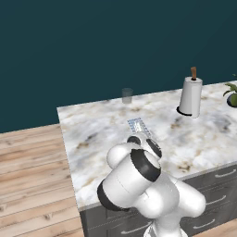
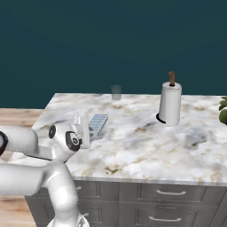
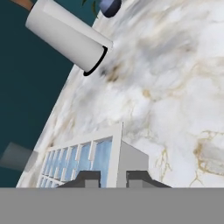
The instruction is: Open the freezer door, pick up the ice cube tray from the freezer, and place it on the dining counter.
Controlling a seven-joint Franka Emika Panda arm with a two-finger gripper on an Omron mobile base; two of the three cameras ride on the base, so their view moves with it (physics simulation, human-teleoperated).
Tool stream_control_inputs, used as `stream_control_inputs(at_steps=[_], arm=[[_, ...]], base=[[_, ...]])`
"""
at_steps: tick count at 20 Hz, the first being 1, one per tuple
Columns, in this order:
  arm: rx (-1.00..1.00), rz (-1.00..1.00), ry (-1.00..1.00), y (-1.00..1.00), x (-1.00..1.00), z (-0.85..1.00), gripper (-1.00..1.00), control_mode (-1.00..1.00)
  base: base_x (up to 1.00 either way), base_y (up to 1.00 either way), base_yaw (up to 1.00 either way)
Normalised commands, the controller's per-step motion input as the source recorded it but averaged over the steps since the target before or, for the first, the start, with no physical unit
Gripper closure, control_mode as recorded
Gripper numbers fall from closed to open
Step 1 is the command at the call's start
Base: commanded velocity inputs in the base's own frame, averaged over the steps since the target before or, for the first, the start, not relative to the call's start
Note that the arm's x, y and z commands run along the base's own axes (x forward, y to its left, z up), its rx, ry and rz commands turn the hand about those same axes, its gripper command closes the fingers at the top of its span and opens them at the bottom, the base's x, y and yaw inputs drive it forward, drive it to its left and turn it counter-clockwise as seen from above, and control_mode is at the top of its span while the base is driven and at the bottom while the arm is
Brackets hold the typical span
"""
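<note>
The white, pale-blue-celled ice cube tray (image 2: 98, 123) is seen low over the dining counter (image 2: 146, 146), held in the gripper.

Glossy white rounded arm (image 1: 139, 185) with black joint bands.

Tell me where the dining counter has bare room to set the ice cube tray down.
The widest bare marble on the dining counter lies between the ice cube tray and the paper towel roll, running to the front edge. The near-left corner under the tool is crowded by the arm. A glass stands by the back edge, and a plant at far right.
</note>
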Motion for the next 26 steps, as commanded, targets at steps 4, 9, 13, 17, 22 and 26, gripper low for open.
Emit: stream_control_inputs(at_steps=[4,9,13,17,22,26], arm=[[0.0,0.0,0.0,0.0,0.0,0.0,1.0,-1.0],[0.0,0.0,0.0,0.0,0.0,0.0,1.0,-1.0],[0.0,0.0,0.0,0.0,0.0,0.0,-1.0,-1.0],[0.0,0.0,0.0,0.0,0.0,0.0,-1.0,-1.0],[0.0,0.0,0.0,0.0,0.0,0.0,-1.0,-1.0],[0.01,0.0,0.06,0.0,0.1,0.07,-1.0,-1.0]], base=[[0.0,0.0,0.0],[0.0,0.0,0.0],[0.0,0.0,0.0],[0.0,0.0,0.0],[0.0,0.0,0.0],[0.0,0.0,0.0]])
